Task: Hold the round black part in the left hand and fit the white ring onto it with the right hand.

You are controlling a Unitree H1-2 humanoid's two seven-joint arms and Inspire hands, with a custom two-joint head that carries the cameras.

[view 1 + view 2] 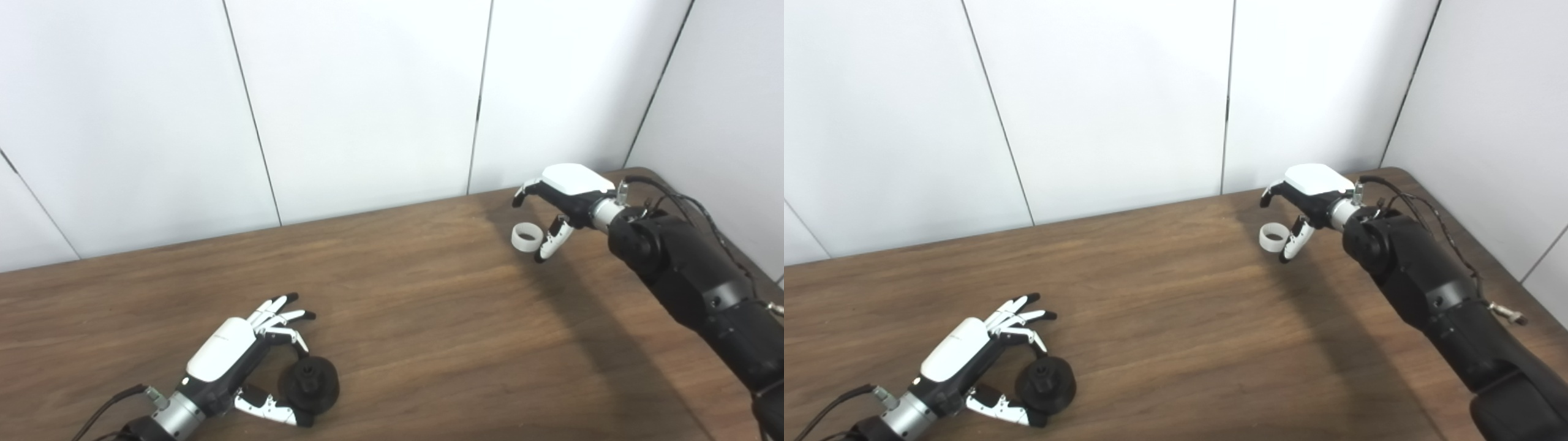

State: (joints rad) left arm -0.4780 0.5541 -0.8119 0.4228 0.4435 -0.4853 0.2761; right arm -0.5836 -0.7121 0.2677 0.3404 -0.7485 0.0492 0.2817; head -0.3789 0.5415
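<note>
Nearest to the camera, the left robot hand point(236, 361) grasps the round black part point(309, 383), a matte disc with a raised hub in its middle, between thumb and one curled finger; the other fingers are spread. This part rests on the brown wood-grain tabletop point(416, 306). Far at the right, the right robot hand point(560, 205) has its thumb touching the white ring point(527, 237), a short smooth band; whether it really grasps the ring I cannot tell.
</note>
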